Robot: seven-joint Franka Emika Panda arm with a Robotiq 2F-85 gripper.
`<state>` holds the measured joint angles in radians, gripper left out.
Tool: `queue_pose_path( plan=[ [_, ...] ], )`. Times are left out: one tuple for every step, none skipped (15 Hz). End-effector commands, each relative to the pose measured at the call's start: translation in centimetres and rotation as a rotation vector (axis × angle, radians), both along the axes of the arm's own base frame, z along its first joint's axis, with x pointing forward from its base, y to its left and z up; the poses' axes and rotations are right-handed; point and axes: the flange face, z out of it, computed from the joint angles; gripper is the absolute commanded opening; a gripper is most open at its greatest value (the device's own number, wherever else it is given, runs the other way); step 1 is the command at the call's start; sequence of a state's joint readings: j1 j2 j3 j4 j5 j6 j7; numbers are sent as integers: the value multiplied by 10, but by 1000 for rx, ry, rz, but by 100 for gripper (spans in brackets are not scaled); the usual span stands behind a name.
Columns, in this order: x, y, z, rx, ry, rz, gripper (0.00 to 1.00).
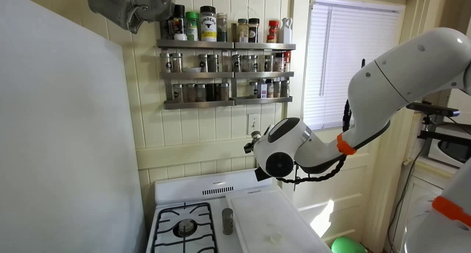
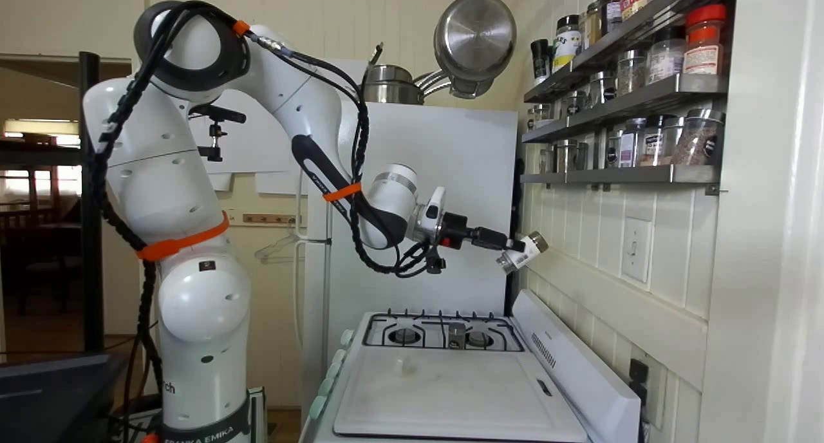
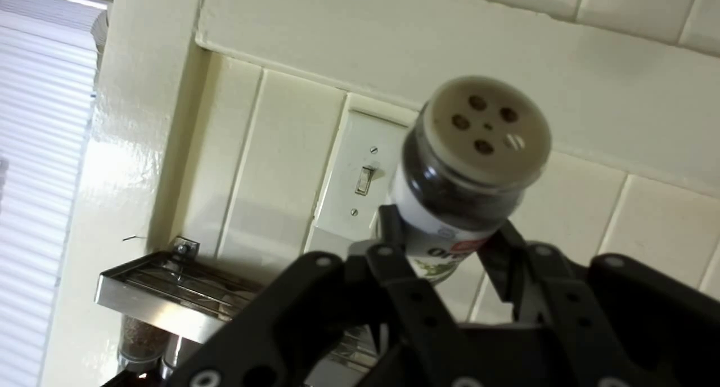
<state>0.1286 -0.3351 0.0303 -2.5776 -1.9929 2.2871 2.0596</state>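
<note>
Wrist view has the gripper (image 3: 450,238) closed round the labelled body of a spice jar (image 3: 464,193), a finger on either side and the jaws apart only by the jar's width; a grip there leaves the perforated top uncovered and likely gives a firm hold. In an exterior view the jar is tilted in mid-air before the panelled wall (image 2: 573,224), seemingly above the rear of the stove (image 2: 579,366) and lower than the wall shelves (image 2: 631,175), whose raised front edges probably keep the rows of jars (image 2: 696,140) from sliding off. Another jar (image 1: 227,221) stands upright between the burner grate (image 1: 213,227) and the white cover (image 1: 268,216), perhaps because that flat strip is steadier than the bars.
</note>
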Motion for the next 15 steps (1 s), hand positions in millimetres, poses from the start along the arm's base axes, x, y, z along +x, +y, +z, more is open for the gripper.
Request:
queue_pose_path(
  plan=[
    [-9, 4, 0, -11, -17, 6, 13],
    [-8, 6, -3, -32, -6, 4, 13],
    [-7, 6, -3, -36, -4, 5, 13],
    [-8, 7, -1, -25, -5, 11, 13],
    [-7, 8, -1, -40, -6, 9, 13],
    [-7, 9, -1, -46, -7, 10, 13],
    [-7, 10, 1, -52, -11, 10, 13],
    [-7, 11, 2, -63, -10, 10, 13],
    [-7, 12, 1, -75, -9, 9, 13],
    [-6, 13, 2, -85, -10, 7, 13],
    [-6, 14, 3, -89, -11, 8, 13],
    [-7, 14, 3, -95, -16, 5, 13],
    [-6, 14, 3, -94, -13, 5, 13],
    [-6, 14, 2, -111, -13, -2, 13],
    [-7, 14, 5, -101, -14, 4, 13]
  ],
)
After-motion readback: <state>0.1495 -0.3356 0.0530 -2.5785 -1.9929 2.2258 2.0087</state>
